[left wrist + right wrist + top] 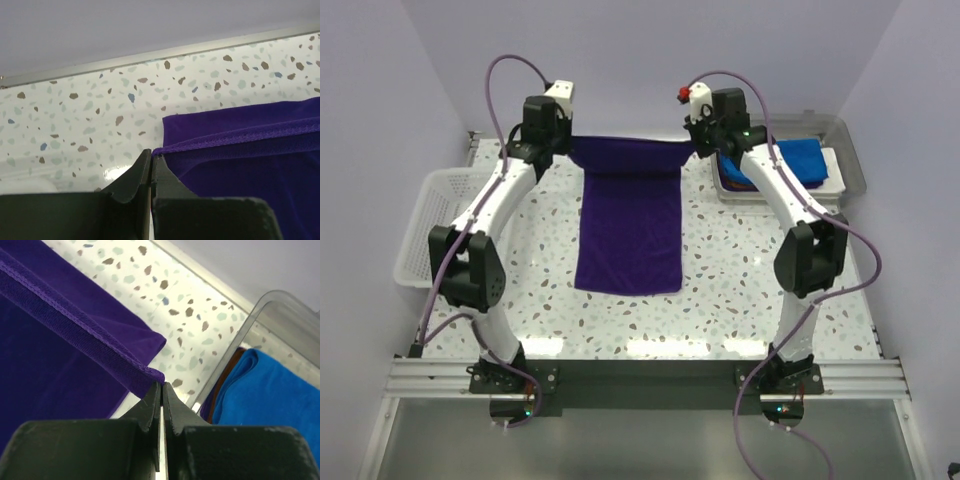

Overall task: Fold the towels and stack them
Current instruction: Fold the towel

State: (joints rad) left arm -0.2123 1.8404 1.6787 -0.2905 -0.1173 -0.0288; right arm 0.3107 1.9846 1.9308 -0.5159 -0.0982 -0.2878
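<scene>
Purple towel point(628, 235) lies lengthwise down the middle of the table point(740, 300), its far hem lifted off the surface near the far edge and stretched taut between my two arms. The left gripper point(151, 159) has its fingers pressed together on the hem's left corner; the right gripper point(161, 388) pinches the right corner the same way. I judge the first fold to be in hand: far hem raised, near end flat on the table. The next move calls for both arms to carry the hem toward the near edge, level and in step, so it lands square on the near hem. I have open table on both sides of the cloth. At the far right corner the grey tray point(852, 170) holding the blue towel point(795, 158) sits just beside my right wrist. The white basket point(425, 225) sits at the left edge, well apart.
</scene>
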